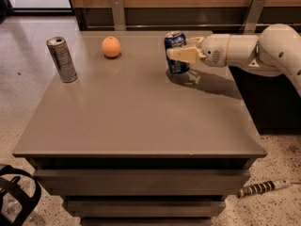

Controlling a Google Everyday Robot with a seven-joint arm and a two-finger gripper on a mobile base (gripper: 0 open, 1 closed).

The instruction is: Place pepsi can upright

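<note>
The pepsi can (pixel 177 66), dark blue with white markings and a silver top, stands upright on the back right part of the grey table (pixel 136 117); its base looks to be at the tabletop. My gripper (pixel 173 50) reaches in from the right and is shut on the can. One cream finger (pixel 184 55) crosses the can's front and the other runs behind it. The white arm (pixel 254 48) stretches off to the right edge.
A taller, slim silver-grey can (pixel 62 59) stands upright at the table's back left. An orange (pixel 111 46) lies at the back centre. A wooden wall with metal brackets (pixel 117 11) runs behind the table. A cable end (pixel 261 188) lies on the floor at lower right.
</note>
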